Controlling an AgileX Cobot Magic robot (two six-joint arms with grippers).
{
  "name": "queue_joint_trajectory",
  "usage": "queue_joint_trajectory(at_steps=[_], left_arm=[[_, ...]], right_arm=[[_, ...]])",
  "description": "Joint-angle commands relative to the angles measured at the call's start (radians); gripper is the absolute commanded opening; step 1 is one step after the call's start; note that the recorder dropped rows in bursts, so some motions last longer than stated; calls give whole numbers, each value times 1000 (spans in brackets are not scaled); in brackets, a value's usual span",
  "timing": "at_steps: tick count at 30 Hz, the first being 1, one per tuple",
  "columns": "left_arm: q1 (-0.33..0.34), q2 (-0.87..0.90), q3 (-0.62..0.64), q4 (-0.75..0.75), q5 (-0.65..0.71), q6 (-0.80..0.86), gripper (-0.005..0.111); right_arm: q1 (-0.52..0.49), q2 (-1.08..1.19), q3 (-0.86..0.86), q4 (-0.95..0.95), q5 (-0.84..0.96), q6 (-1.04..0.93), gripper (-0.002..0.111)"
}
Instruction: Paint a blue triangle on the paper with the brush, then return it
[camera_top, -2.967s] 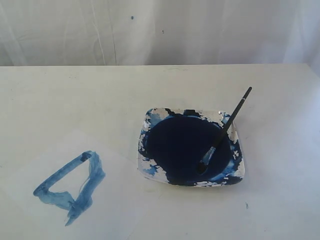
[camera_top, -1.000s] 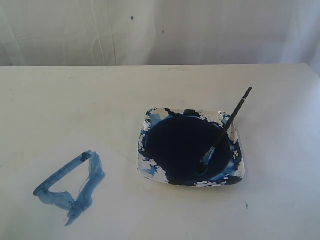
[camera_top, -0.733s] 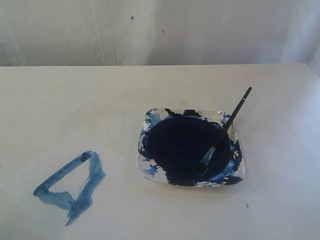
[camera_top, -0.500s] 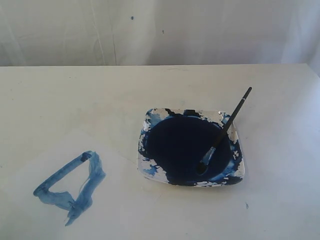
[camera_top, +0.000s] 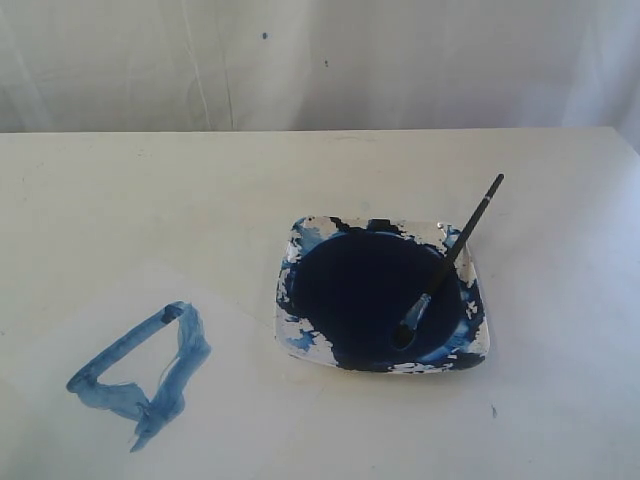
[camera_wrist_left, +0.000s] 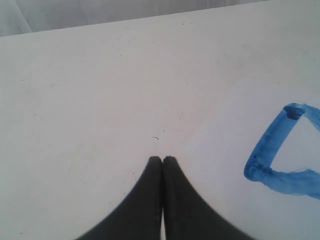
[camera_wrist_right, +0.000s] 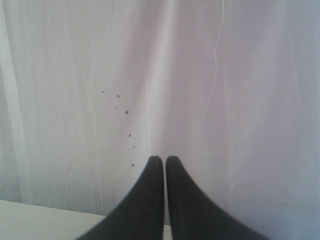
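The blue triangle (camera_top: 140, 370) is a streaky outline on the white paper (camera_top: 230, 400) at the front left; part of the blue triangle (camera_wrist_left: 272, 165) also shows in the left wrist view. The black-handled brush (camera_top: 450, 260) leans in the square white dish (camera_top: 300, 330), bristles down in the dark navy paint pool (camera_top: 365, 290), handle sticking out over the far right rim. Neither arm appears in the exterior view. My left gripper (camera_wrist_left: 162, 159) is shut and empty above bare table beside the triangle. My right gripper (camera_wrist_right: 164, 159) is shut and empty, facing the white curtain.
A white curtain (camera_top: 320, 60) hangs behind the table's far edge (camera_top: 320, 130). Small dark specks dot the curtain (camera_wrist_right: 126, 112) in the right wrist view. The dish rim is smeared with blue paint.
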Motion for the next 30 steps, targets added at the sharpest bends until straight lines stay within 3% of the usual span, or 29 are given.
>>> queue_joint_trajectory(at_steps=[1, 19, 24, 30], left_arm=[[-7, -5, 4, 1, -9, -10, 0], [-7, -5, 4, 1, -9, -10, 0], [-7, -5, 4, 1, -9, -10, 0], [-7, -5, 4, 1, -9, -10, 0]], right_arm=[[-8, -3, 5, 1, -2, -8, 3], [-35, -35, 5, -8, 19, -62, 3], [-229, -113, 45, -6, 250, -62, 3], [-461, -223, 203, -1, 296, -62, 3]])
